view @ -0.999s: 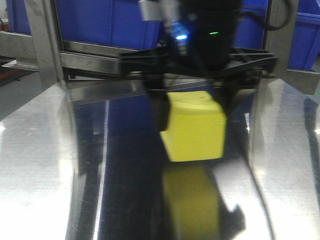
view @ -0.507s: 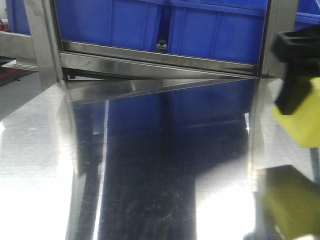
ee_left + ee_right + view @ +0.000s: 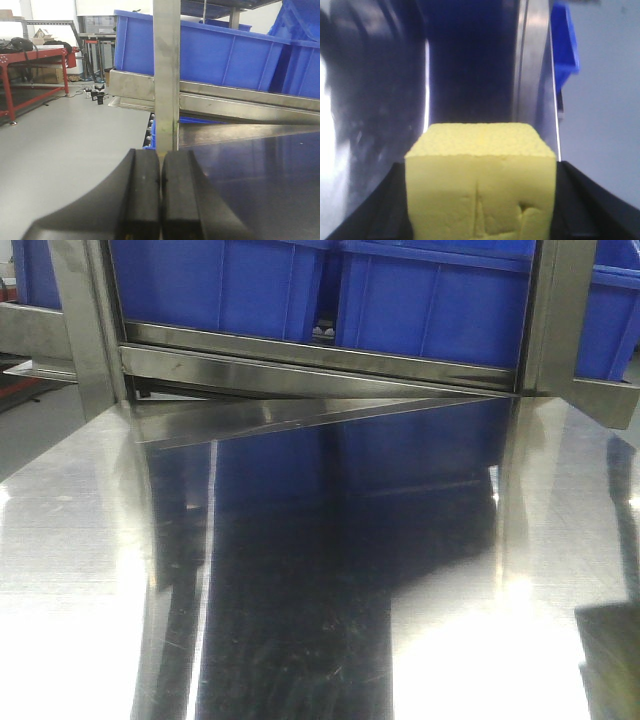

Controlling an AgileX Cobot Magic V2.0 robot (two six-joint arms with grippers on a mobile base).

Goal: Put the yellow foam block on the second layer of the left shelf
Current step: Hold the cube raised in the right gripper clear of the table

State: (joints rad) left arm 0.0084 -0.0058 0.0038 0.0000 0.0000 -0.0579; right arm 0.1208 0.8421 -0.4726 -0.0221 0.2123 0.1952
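Note:
The yellow foam block [image 3: 480,175] fills the lower middle of the right wrist view, its near face creased. My right gripper [image 3: 480,172] is shut on it, one black finger [image 3: 380,210] against each side. Behind the block runs a shiny steel surface with a steel upright [image 3: 532,75]. In the left wrist view my left gripper [image 3: 160,160] is shut with nothing between its pads, pointing at a steel shelf post [image 3: 166,75]. The front view shows a reflective steel shelf board [image 3: 300,570] with neither gripper nor block on it. Which layer this is, I cannot tell.
Blue plastic bins [image 3: 420,300] stand on a steel rail [image 3: 320,355] behind the board, between grey uprights [image 3: 85,320]. A blue bin [image 3: 200,50] also sits behind the post in the left wrist view. At far left, a red-framed table [image 3: 35,55] stands on grey floor.
In the front view the right gripper carried the yellow block from the middle off to the right and out of sight. Only a dark reflection stays at the lower right.

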